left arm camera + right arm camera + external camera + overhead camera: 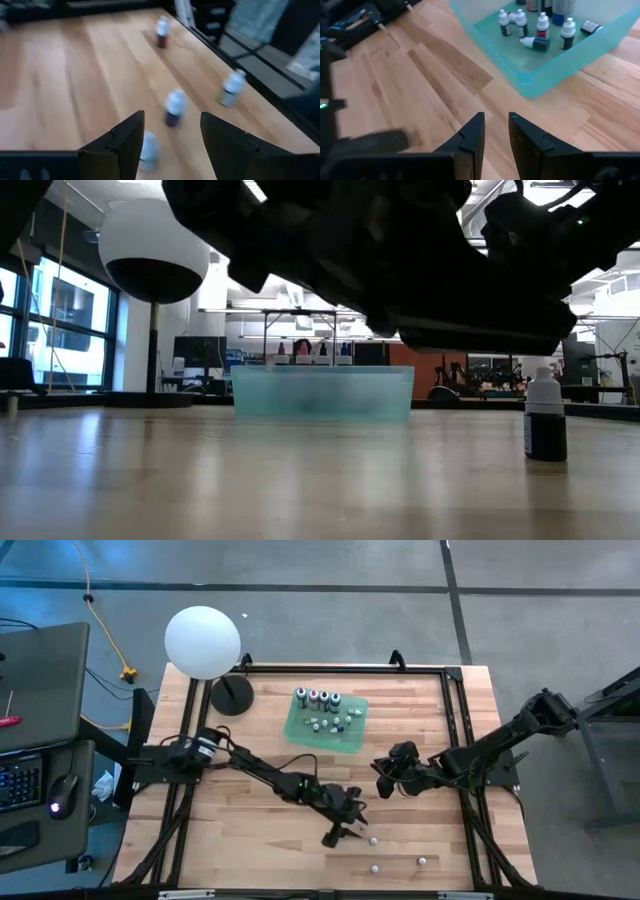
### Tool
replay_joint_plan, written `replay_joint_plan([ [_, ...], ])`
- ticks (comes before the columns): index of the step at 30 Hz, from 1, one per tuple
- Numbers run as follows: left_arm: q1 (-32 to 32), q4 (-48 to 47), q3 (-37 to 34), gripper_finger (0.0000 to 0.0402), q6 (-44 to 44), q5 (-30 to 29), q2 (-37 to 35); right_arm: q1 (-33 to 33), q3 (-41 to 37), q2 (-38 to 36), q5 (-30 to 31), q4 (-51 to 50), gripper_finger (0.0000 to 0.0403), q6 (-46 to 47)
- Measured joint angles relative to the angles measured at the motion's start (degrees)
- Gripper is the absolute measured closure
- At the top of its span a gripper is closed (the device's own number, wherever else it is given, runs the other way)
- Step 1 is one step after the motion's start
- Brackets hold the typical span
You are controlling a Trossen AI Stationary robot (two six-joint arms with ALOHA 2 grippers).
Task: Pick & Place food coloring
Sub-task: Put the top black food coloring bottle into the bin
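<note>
near front table edge (250,870), left fingers (345,832) spread over loose food coloring bottle (373,839); right fingers (384,783) nearly closed, empty.

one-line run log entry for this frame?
left gripper: open, over loose food coloring bottles at table's near edge | right gripper: nothing held, beside green tray | tray: partly filled

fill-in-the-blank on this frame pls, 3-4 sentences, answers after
The bin holding most bottles is ____ in colour.
The left gripper, jaws ____, hovers near the loose bottles on the table.
Loose bottles on the table in the high view number ____.
The right gripper holds ____.

Missing words: green; open; three; nothing
</note>
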Motion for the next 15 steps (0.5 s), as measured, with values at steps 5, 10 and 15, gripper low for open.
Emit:
replay_joint_plan([
  [5,0.2,-0.8,0.5,0.0209,-0.2,-4.4,1.4,1.5,0.0,0.0,0.1,0.0,0.0325,-1.3],
  [10,0.2,-1.6,0.6,0.0209,-0.1,-7.6,1.4,1.5,0.0,0.0,0.0,0.3,0.0325,-1.2],
  [15,-0.2,0.6,0.7,0.0209,-3.1,-6.7,2.9,1.5,0.0,0.0,0.0,0.4,0.0325,-1.1],
])
